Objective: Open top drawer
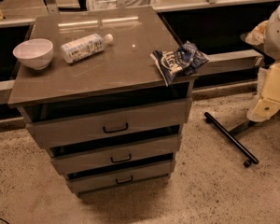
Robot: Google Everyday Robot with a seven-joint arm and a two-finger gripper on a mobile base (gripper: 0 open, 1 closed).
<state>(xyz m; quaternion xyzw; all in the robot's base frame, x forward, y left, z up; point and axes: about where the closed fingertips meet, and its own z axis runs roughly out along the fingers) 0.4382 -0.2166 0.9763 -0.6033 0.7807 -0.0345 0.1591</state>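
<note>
My gripper (271, 101) at 3 o'clock, open; I risk missing the top drawer (70, 127) and its small handle (115, 128)

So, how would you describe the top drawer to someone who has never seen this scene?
Find the grey-brown cabinet carrying a white bowl, a bottle and a blue snack bag. Three drawer fronts are stacked under its top, and the top drawer is the highest one. It is the tallest and widest front; the gripper is away from it, at the picture's right edge.
</note>
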